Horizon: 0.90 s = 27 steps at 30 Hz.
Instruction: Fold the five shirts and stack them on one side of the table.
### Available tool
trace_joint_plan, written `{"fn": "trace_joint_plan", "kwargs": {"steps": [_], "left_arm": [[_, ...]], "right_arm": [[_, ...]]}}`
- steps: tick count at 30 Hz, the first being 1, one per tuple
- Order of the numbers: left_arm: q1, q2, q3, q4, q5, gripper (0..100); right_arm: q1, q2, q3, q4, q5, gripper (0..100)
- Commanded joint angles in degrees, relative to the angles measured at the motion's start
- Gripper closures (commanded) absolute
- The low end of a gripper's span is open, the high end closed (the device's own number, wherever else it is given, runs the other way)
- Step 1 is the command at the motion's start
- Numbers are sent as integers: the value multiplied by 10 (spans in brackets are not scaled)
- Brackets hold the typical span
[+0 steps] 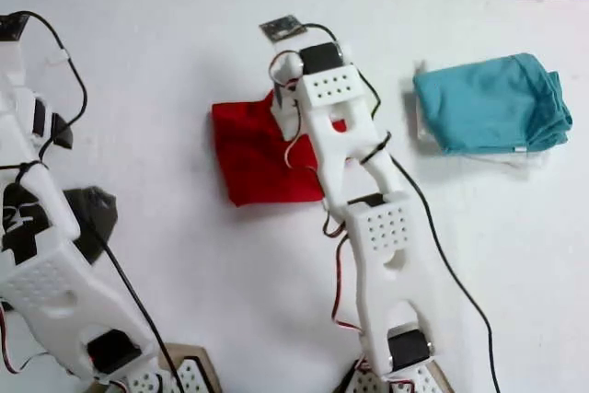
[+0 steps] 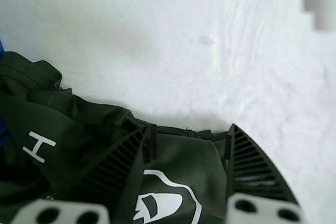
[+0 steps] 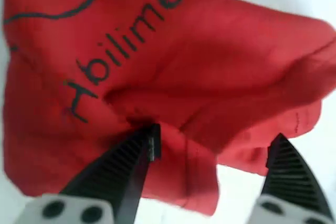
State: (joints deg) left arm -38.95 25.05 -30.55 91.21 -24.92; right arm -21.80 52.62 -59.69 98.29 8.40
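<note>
right end effector [image 3: 215, 135] spread wide, straddling red shirt [image 3: 157, 51] | left end effector [image 2: 191, 129] spread over black shirt [image 2: 63, 129] | high view: teal shirt [image 1: 488, 103] upper right

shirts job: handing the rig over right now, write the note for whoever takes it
Left gripper: open, over the crumpled black shirt on the left side of the table.
Right gripper: open, poised at the red shirt mid-table.
Teal shirt: on the right side.
Done: teal shirt looks folded, red shirt looks partly folded.
Left: finish the red shirt, fold the black shirt, then stack them, probably by the teal shirt.
</note>
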Motion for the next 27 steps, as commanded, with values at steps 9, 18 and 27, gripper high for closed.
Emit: {"fn": "trace_joint_plan", "kwargs": {"steps": [9,18,27], "left_arm": [[3,-33,-1,-7,0,767],[0,-33,-1,-5,-1,767],[0,-33,-1,-6,0,767]], "right_arm": [[40,16,-7,-64,1,793],[38,17,-7,-91,1,851],[44,3,-37,-86,2,974]]}}
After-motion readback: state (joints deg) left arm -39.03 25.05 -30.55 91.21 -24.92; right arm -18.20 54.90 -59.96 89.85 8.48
